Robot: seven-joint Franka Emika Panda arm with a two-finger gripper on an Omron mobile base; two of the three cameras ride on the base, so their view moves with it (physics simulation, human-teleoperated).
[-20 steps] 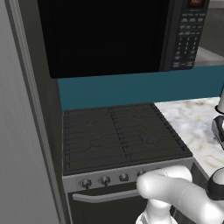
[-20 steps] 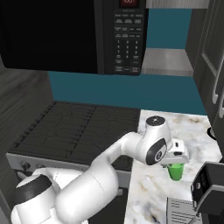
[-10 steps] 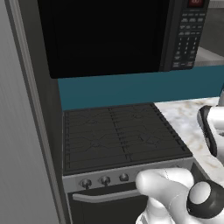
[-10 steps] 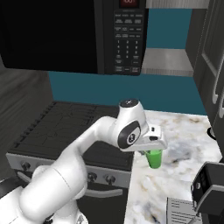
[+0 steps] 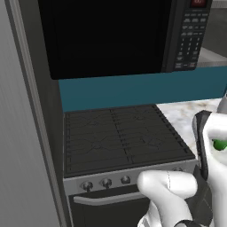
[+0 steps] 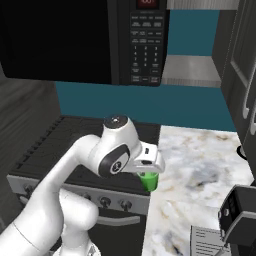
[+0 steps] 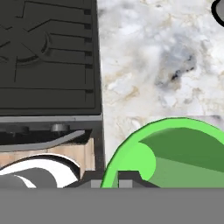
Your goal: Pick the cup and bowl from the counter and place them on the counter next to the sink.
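Arm (image 6: 75,165) bent low; claw (image 6: 148,172) pointing down, clamped on cup (image 6: 148,181).

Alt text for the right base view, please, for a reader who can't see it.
The white arm's claw holds the green cup in the air over the edge where the black stove top meets the marble counter. A black microwave hangs above against a teal wall.

Black microwave (image 6: 90,40) over black stove top (image 5: 119,137), teal backsplash (image 5: 142,86), dark cabinets (image 6: 245,75).
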